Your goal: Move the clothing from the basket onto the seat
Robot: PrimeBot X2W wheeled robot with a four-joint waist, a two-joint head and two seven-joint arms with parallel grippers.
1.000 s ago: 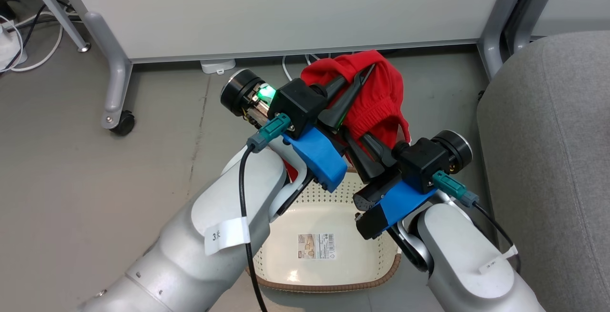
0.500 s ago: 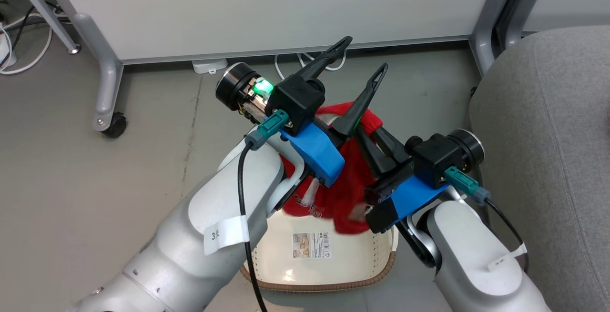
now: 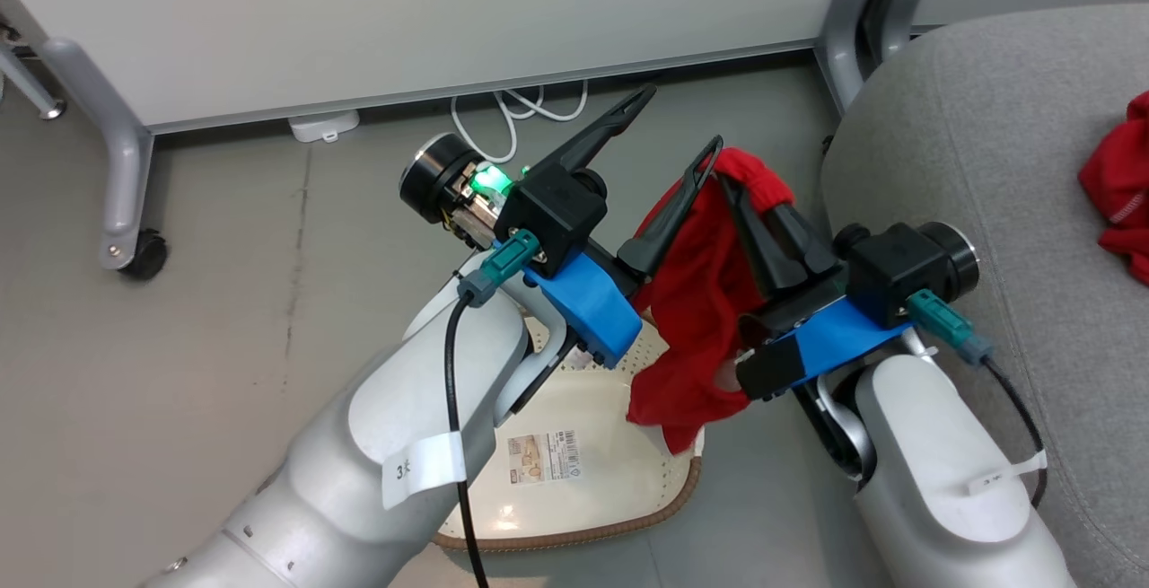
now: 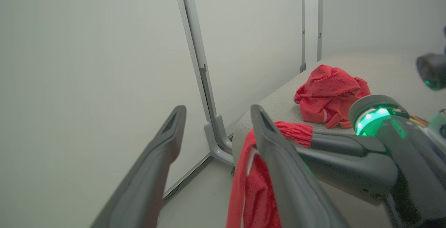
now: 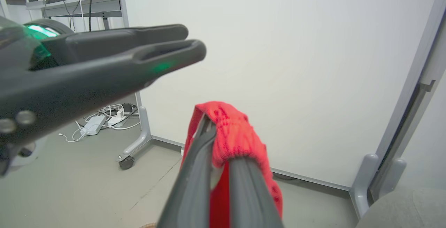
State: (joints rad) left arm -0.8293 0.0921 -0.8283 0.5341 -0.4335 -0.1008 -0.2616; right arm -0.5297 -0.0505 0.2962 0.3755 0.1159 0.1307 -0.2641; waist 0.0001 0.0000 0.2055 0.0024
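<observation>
The right gripper (image 3: 743, 186) has its fingers pinched tight on 1 red garment (image 3: 696, 328), which hangs above the right end of the basket (image 3: 574, 534) on the floor (image 3: 224, 346). The left gripper (image 3: 680, 119), just left of the cloth, has its fingers spread wide and grips nothing. A 2nd red garment (image 3: 1118, 184) lies crumpled on the grey seat (image 3: 969, 121), far right.

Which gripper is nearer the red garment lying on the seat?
Right. The right gripper, shut on the hanging garment, is beside the seat, short of the lying garment; the open left gripper is farther off.
</observation>
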